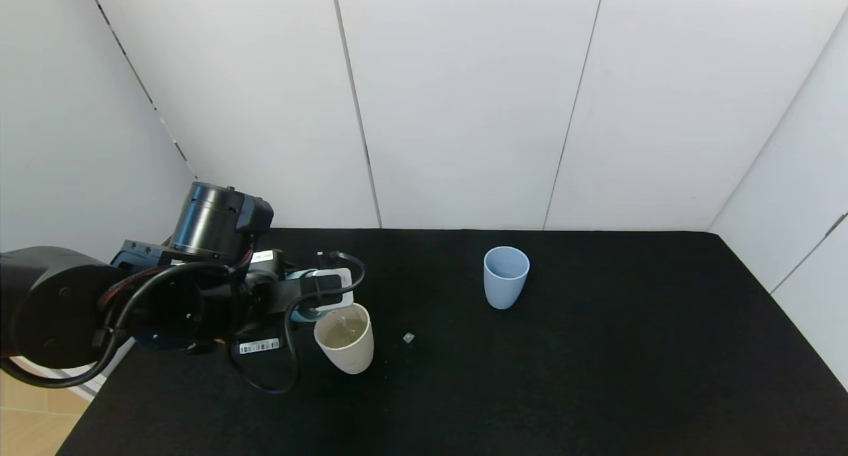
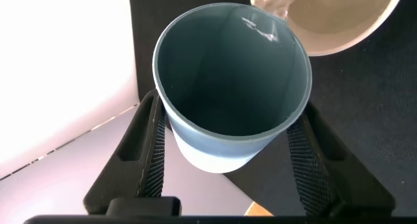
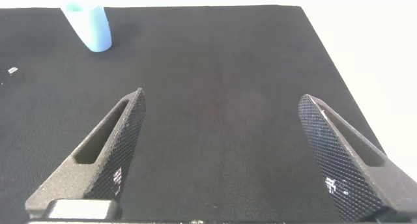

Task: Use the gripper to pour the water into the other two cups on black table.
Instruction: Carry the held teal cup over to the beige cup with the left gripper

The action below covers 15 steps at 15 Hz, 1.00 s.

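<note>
Left gripper (image 2: 228, 165), fingers clamped on the tilted teal tumbler (image 2: 231, 87), holds its lip just over the cream-white cup (image 1: 344, 340) so water (image 2: 277, 9) falls inside; the light blue cup (image 1: 505, 277) stands well beyond; right gripper (image 3: 228, 152) hangs wide open, empty.

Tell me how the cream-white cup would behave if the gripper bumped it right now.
The cream-white cup looks smooth, rigid and narrow-based, so a high knock would probably tip it rather than slide it on the cloth-like black table. Liquid is visible inside, likely steadying it somewhat, but a tip would spill. The left gripper holds the teal cup tilted over it.
</note>
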### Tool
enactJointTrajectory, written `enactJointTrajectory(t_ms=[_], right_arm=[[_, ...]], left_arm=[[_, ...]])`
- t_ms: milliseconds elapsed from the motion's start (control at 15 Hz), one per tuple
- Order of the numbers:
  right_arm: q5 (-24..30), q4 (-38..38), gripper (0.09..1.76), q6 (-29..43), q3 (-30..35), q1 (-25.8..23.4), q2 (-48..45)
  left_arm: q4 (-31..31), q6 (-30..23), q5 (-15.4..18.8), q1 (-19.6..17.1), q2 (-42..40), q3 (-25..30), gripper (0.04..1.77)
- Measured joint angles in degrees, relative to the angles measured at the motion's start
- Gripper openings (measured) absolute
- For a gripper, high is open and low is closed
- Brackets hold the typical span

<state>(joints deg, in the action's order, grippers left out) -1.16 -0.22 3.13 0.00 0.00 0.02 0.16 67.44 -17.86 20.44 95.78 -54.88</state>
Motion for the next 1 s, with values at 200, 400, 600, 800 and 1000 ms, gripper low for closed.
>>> enactJointTrajectory(t_ms=[200,400,600,800,1000], right_arm=[[0.01,0.0,1.71,0.0,0.0,0.0,0.0],[0.01,0.0,1.71,0.02,0.0,0.0,0.0],[0.0,0.0,1.71,0.02,0.0,0.0,0.0],[0.0,-0.02,1.71,0.02,0.0,0.0,0.0],[0.01,-0.02,1.71,0.0,0.0,0.0,0.0]], left_arm=[[0.02,0.3,-0.61,0.02,-0.02,-0.11,1.12],[-0.02,1.05,-0.66,0.04,-0.28,-0.11,1.12],[-0.16,0.69,-0.52,0.02,-0.55,0.39,1.12],[-0.4,0.15,0.3,-0.13,-0.63,1.06,1.12],[-0.84,-2.78,4.47,-0.63,-0.63,1.85,1.12]])
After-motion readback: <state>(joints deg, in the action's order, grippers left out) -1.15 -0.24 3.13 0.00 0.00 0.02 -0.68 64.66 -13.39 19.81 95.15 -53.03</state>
